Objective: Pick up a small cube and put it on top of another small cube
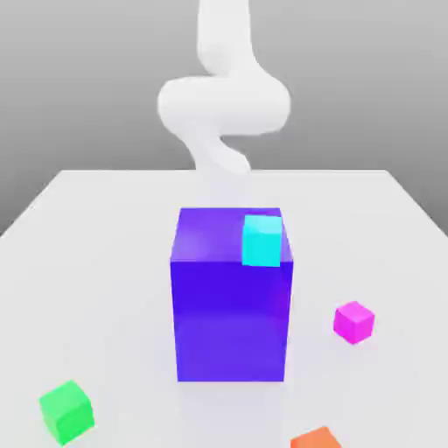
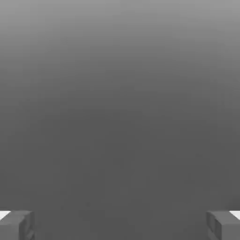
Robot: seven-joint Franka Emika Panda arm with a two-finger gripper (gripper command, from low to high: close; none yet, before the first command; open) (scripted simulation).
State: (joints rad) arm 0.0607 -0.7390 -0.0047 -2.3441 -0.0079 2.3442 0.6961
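Pale grey tabletop [image 1: 105,262] stretches under a plain grey backdrop, and the white robot arm [image 1: 223,101] rises at its far side. At the middle of the table stands a big blue-purple block [image 1: 231,306], upright, with a small cyan cube [image 1: 262,240] resting on its top at the exterior view's right near corner. The small magenta-pink cube [image 1: 353,321] sits on the table to the exterior view's right of the block, apart from it. The small bright green cube [image 1: 66,409] lies near the front at the exterior view's left, well apart from the magenta one. A small orange cube [image 1: 315,438] sits at the near edge. In the hand view the gripper [image 2: 120,225] is spread wide and holds nothing, its two grey fingertips [image 2: 18,225] far apart.
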